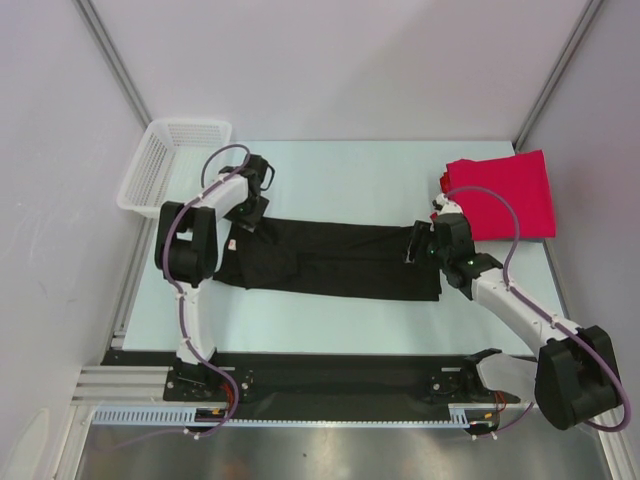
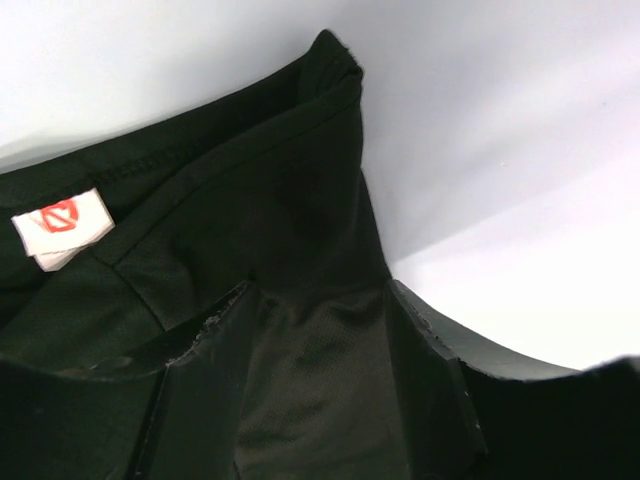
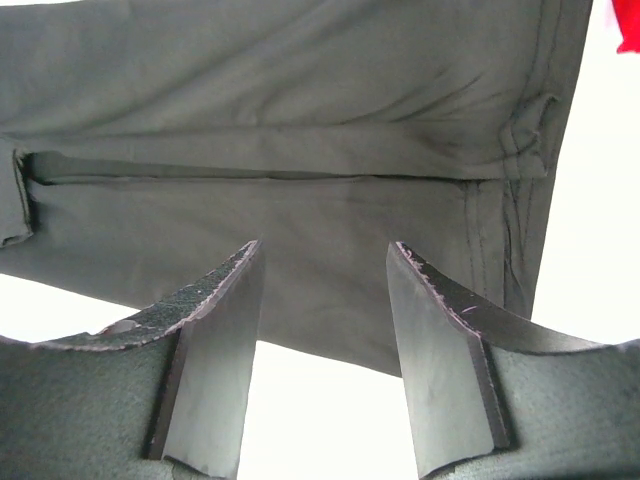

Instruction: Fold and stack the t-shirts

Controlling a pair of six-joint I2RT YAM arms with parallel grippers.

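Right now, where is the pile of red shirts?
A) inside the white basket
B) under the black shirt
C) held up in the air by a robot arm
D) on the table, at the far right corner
D: the folded red shirts lie flat on the table at its far right corner, well away from the white basket at the far left.
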